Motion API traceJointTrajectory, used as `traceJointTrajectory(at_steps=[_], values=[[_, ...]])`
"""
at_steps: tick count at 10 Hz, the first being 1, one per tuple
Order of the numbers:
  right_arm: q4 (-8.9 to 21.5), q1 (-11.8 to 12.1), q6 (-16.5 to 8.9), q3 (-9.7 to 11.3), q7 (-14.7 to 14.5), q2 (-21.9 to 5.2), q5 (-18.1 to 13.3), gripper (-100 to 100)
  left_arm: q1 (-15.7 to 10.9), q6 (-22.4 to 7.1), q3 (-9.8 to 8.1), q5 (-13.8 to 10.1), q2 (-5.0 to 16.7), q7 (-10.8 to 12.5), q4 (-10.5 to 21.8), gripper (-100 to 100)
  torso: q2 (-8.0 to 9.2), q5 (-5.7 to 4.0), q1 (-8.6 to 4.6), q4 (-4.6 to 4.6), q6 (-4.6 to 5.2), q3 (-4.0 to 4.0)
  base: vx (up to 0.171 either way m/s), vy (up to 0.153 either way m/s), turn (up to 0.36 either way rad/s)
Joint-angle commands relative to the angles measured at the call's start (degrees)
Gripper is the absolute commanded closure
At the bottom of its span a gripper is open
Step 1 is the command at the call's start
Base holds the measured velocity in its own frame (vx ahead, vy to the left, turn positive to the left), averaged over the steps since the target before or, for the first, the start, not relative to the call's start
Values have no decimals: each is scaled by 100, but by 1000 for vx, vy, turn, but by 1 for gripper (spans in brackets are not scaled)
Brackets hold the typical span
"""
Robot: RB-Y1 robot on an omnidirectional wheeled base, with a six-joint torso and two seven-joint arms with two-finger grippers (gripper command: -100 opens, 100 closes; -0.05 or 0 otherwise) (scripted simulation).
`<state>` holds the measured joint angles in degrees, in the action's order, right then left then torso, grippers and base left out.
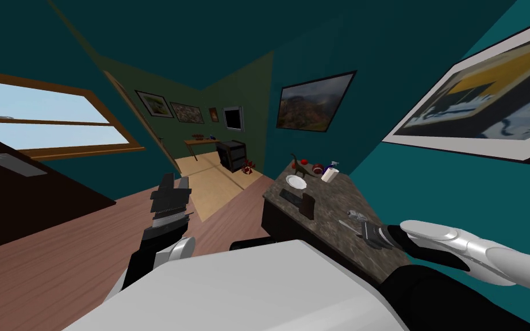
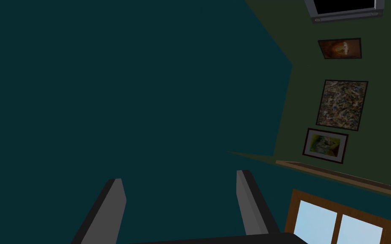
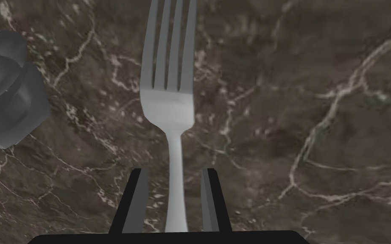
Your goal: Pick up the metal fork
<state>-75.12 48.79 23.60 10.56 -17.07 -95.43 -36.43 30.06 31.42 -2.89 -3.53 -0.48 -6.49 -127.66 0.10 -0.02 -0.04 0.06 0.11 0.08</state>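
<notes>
the right tool (image 3: 175, 171) hangs low over a dark marbled desk (image 3: 300, 76), its two blades narrowed to either side of the handle of a pale grey fork (image 3: 168, 106). a strip of stone shows between each blade and the handle, so the grip does not look made. the fork lies flat on the desk, its prongs pointing away from the tool, with a lumpy grey object (image 3: 4, 89) just beside the prongs.

judged from this, the reach and the lining-up are done. what is left is to close the blades onto the handle and lift. the handle is thin and lies flush on the stone, so the blades may need to go lower before they close.

the right wrist view gives the detail of blades, handle and gaps. the head view instead places the scene: the right arm reaches over the near end of the desk against a teal wall, with a white plate (image 1: 296, 181) and a white bottle (image 1: 330, 172) close together at the far end. there the left arm is raised away from the desk. the left wrist view shows the left tool (image 2: 180, 176) spread wide and holding nothing.
</notes>
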Motion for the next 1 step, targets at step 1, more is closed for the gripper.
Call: traceJointTrajectory(at_steps=[1], values=[[0, 0, 0, 0, 0, 0, 0, 0, 0, 0, 0, 0, 0, 0, 0, 0, 0, 0, 0, 0, 0, 0, 0, 0, 0]])
